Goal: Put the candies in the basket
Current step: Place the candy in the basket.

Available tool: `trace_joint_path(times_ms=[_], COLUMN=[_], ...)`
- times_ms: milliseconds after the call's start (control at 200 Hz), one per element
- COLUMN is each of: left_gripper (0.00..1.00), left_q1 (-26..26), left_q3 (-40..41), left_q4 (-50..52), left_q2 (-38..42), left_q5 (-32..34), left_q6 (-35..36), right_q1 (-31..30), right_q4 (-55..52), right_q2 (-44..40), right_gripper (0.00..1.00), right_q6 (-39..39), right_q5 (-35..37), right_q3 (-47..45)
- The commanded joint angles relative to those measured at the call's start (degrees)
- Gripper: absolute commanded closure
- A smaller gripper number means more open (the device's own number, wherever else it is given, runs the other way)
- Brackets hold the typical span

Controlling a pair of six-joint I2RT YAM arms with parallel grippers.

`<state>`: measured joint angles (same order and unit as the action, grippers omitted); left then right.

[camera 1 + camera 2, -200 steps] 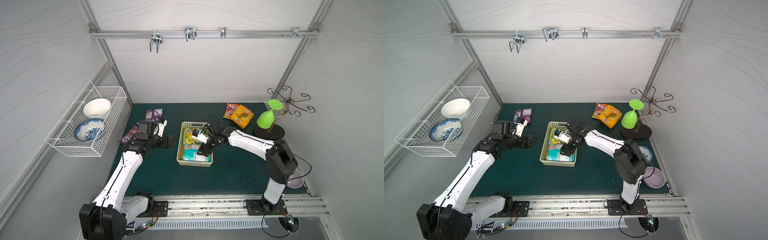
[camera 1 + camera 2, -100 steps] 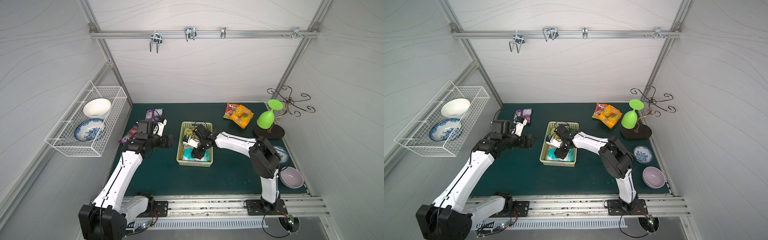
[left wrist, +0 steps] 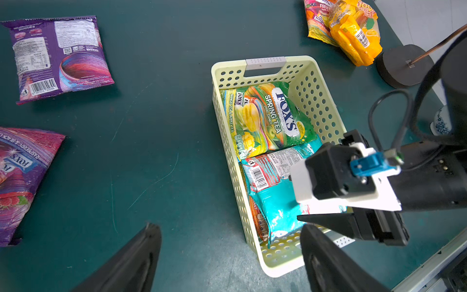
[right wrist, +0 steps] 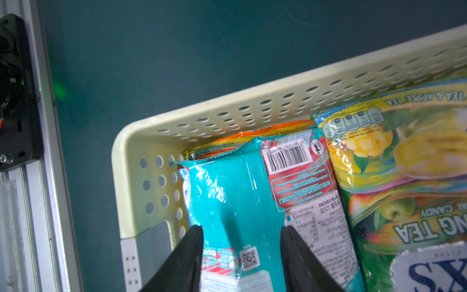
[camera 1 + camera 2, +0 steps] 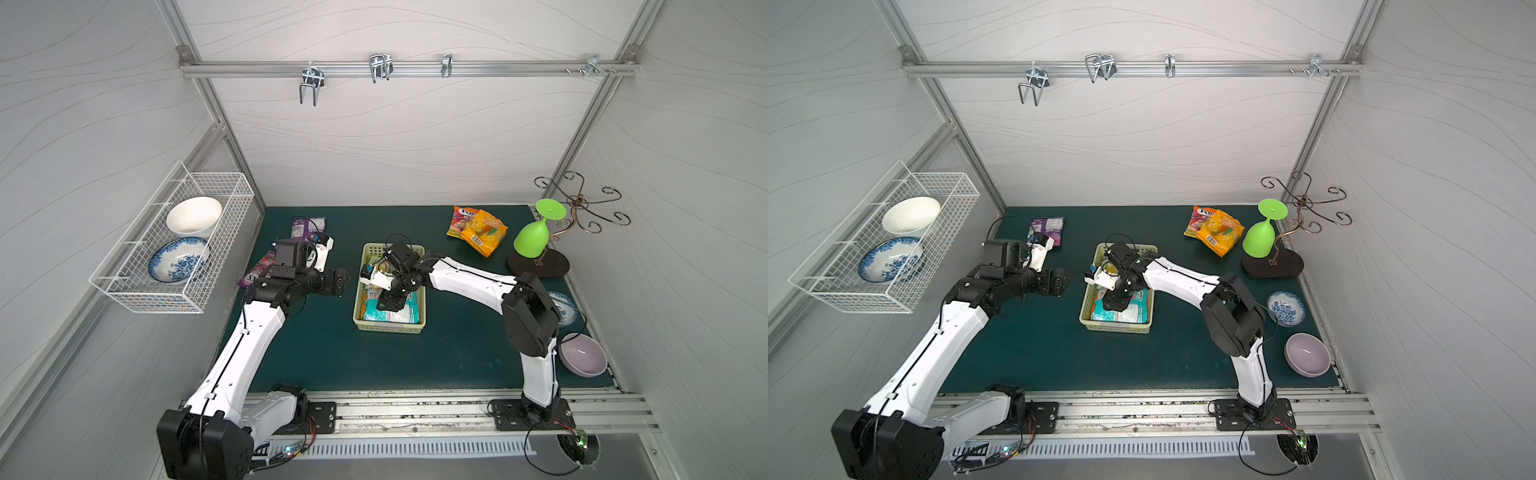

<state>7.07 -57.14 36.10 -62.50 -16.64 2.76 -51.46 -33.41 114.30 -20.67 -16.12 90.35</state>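
Observation:
The pale yellow-green basket sits mid-mat. Inside lie a green FOX'S bag, a teal bag and an orange bag under the teal one. My right gripper hangs low over the teal bag, its jaws apart with the bag's surface showing between them. Left of the basket my left gripper stands open and empty above the mat. A purple bag, a pink-purple bag and orange-yellow bags lie on the mat.
A white wire basket with two bowls hangs on the left wall. A green glass stands upside down on a dark stand at the back right. A blue-patterned bowl and a lilac bowl sit by the right edge.
My right gripper has shifted slightly to the left in the basket, over the teal bag, and its jaws have narrowed. The left arm has hardly moved.

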Motion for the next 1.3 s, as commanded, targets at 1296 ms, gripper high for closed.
trace_joint_path(times_ms=[1296], left_gripper=[0.09], left_q1=[-0.48], left_q3=[-2.23], left_q4=[-1.60], left_q2=[-0.04], left_q5=[0.40], left_q6=[-1.05], right_q1=[0.31], right_q4=[3.22], right_q2=[-4.97], right_gripper=[0.82], right_q6=[3.61], right_q5=[4.20], right_q3=[-16.83])
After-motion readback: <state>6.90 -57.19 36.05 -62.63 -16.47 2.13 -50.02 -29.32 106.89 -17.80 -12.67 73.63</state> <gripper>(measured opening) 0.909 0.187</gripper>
